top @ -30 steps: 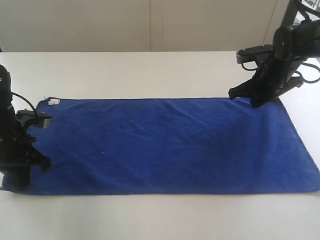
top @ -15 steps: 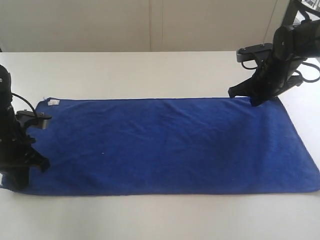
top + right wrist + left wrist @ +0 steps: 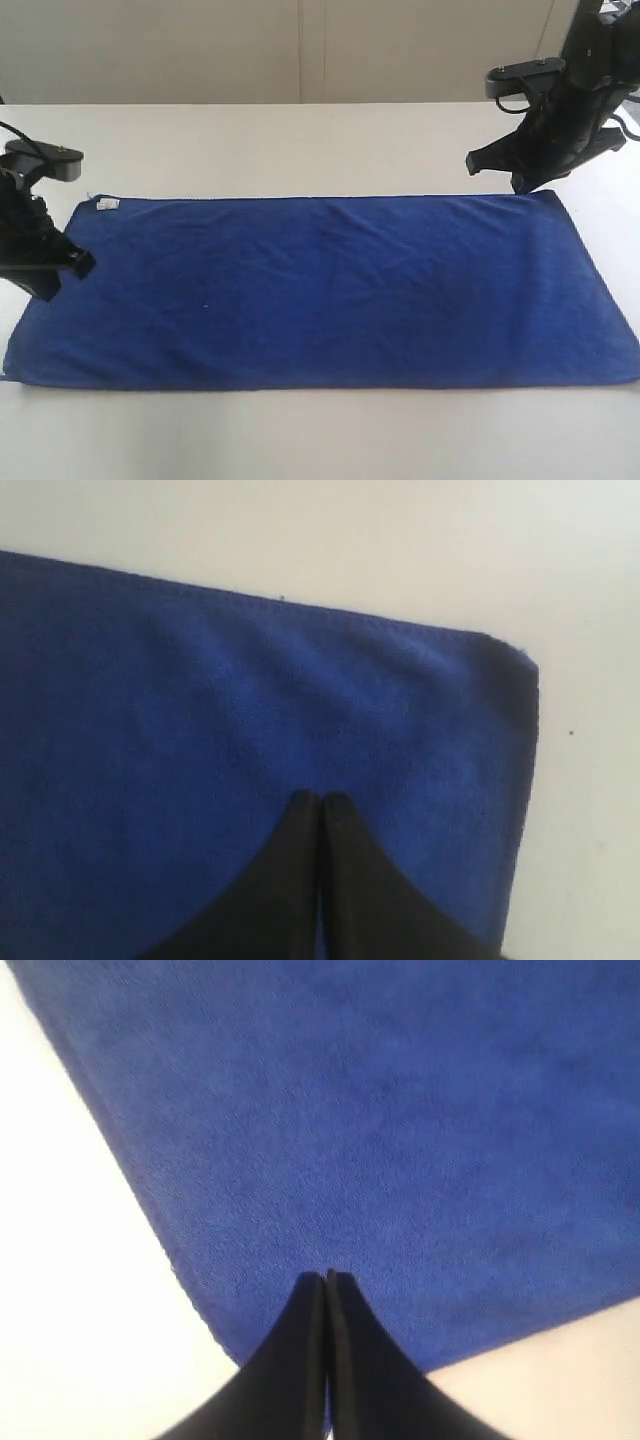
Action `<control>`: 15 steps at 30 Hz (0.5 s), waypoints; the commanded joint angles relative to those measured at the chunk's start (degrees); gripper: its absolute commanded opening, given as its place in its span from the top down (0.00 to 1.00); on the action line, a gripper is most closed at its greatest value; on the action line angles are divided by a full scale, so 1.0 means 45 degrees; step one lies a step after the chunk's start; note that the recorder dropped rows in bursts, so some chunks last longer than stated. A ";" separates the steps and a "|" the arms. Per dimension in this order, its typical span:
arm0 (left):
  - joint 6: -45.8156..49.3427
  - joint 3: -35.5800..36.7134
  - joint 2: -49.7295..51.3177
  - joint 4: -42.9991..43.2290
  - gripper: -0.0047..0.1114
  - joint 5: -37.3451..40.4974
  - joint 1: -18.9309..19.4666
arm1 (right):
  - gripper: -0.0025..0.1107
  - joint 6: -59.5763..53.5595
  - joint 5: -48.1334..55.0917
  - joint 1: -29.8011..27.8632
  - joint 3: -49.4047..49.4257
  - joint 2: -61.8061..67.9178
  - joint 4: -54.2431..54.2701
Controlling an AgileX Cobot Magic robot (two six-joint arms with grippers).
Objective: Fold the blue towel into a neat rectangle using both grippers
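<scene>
Left claw (image 3: pixel 42 288) and right claw (image 3: pixel 525 186) are lifted off the blue towel (image 3: pixel 320 290), clenched empty; no fold is begun.

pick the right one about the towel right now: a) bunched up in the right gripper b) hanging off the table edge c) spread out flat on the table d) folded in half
c, the blue towel lies spread out as one long rectangle on the table, and the left gripper and right gripper are both shut with no cloth pinched between them.
</scene>
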 commanded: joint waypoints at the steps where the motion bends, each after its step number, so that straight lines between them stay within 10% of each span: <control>1: -0.0964 -0.0041 -0.0877 0.0000 0.96 -0.0632 0.0581 | 0.98 0.0085 0.0816 -0.0030 0.0036 -0.0370 0.0015; 15: -0.0679 0.1534 -0.5550 -0.1232 0.96 -0.0337 0.4278 | 0.98 0.0786 -0.0767 -0.0030 0.3166 -0.3660 0.0038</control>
